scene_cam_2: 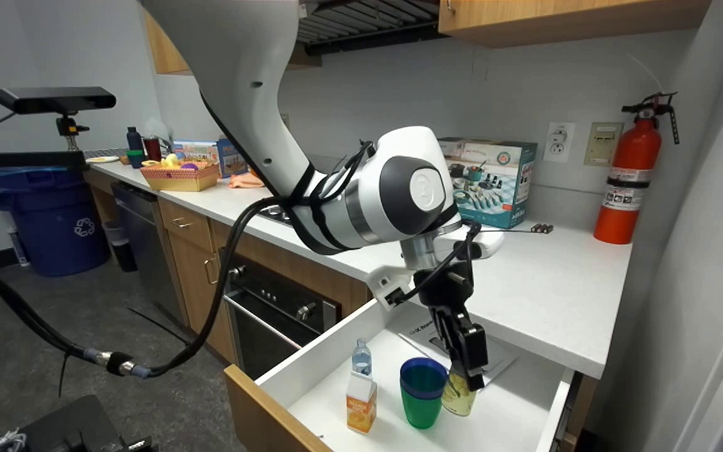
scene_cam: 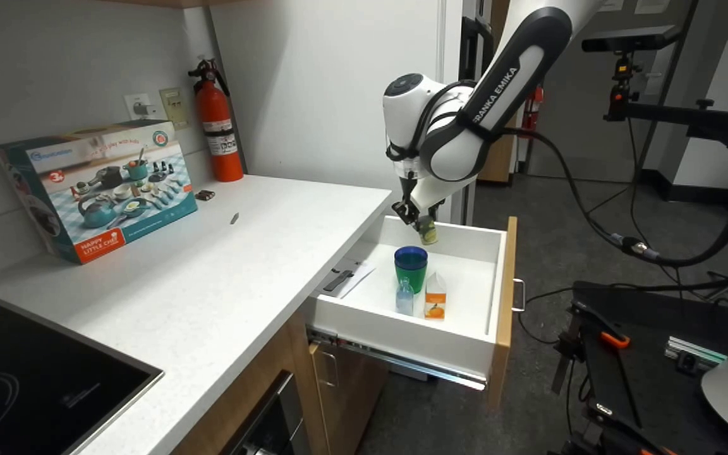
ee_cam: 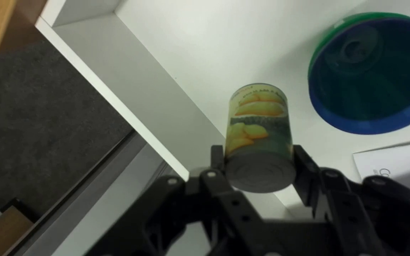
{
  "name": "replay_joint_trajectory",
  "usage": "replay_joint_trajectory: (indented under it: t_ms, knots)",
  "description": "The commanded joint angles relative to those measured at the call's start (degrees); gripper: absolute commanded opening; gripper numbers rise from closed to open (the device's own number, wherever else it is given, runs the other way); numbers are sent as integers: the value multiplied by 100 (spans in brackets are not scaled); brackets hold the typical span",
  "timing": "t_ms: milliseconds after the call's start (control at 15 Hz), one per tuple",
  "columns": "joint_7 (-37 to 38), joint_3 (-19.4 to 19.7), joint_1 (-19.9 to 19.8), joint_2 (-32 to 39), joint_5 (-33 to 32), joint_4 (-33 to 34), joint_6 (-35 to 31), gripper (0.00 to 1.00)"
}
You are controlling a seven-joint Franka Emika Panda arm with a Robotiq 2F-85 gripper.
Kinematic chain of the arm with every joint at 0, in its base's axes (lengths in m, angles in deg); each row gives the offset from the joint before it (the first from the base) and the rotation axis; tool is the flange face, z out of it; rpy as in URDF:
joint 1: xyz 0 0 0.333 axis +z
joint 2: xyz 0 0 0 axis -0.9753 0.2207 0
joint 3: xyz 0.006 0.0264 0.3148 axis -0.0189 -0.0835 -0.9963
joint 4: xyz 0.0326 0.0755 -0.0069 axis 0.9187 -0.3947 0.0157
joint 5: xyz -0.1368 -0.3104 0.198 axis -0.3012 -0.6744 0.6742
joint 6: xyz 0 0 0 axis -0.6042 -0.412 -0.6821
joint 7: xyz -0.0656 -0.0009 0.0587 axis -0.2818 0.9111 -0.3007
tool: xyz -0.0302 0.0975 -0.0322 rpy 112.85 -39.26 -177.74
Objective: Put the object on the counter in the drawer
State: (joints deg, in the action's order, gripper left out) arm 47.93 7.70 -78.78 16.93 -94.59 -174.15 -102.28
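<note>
Drawer, in an exterior view, has smooth white walls and a wooden front; inside stand a blue cup nested in a green cup, a translucent bottle and an orange-juice carton. In an exterior view, the tabletop bears a cardboard box. In the wrist view, the pincer grasps the cylindrical can, its end ringed, over the drawer.

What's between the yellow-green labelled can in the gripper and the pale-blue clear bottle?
The nested blue and green translucent cups: in both exterior views they stand between the can and the bottle.
</note>
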Motion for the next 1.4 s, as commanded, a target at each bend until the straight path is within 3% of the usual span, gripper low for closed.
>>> replay_joint_trajectory:
  t_ms: [0,200,400,467,867,933,1333]
  knots:
    - [463,327,228,-42,-556,-209,-207,23]
    - [604,291,203,-39,-784,-336,-174,23]
    - [408,154,85,0,-593,-264,-16,23]
    - [408,147,87,2,-592,-278,-15,48]
    - [408,150,83,3,-592,-278,-14,48]
    - [408,150,83,3,-592,-278,-14,23]
    - [986,277,226,173,-827,-273,-307,23]
